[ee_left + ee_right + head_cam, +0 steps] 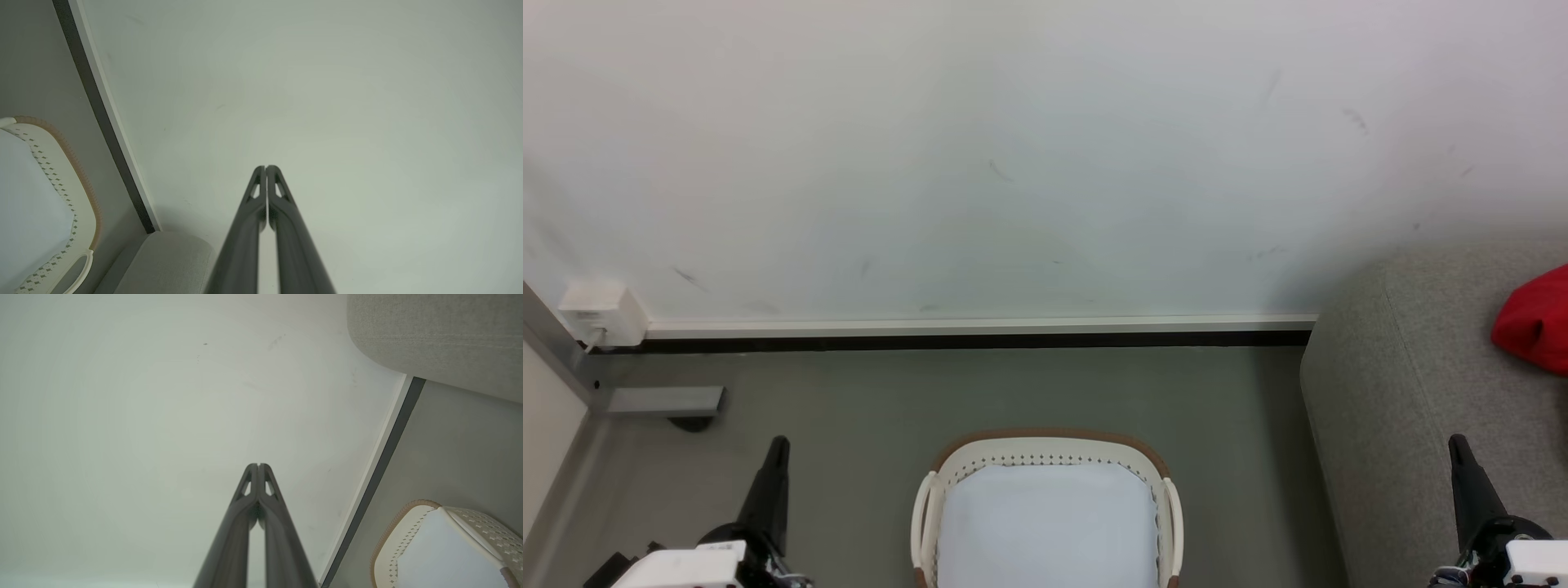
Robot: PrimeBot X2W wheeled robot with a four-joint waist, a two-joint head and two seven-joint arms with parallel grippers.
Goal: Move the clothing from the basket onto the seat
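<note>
The cream basket [1045, 457] with its brown rim stands on the floor at the bottom middle of the head view; its white bottom is bare. The same basket [61, 179] lies at the left of the left wrist view, and the basket [408, 522] sits low right in the right wrist view. A red piece of clothing [1535, 322] lies on the grey seat [1405, 384] at the right edge. My left gripper [778, 445] is shut at the lower left, holding nothing. My right gripper [1456, 443] is shut at the lower right over the seat. Both wrist views show fingertips pressed together: left gripper [266, 167], right gripper [258, 465].
A pale wall with a white and black skirting strip [980, 333] runs behind the basket. A white socket box [603, 312] and a grey bracket [666, 400] sit at the far left. Grey-green floor [849, 400] surrounds the basket.
</note>
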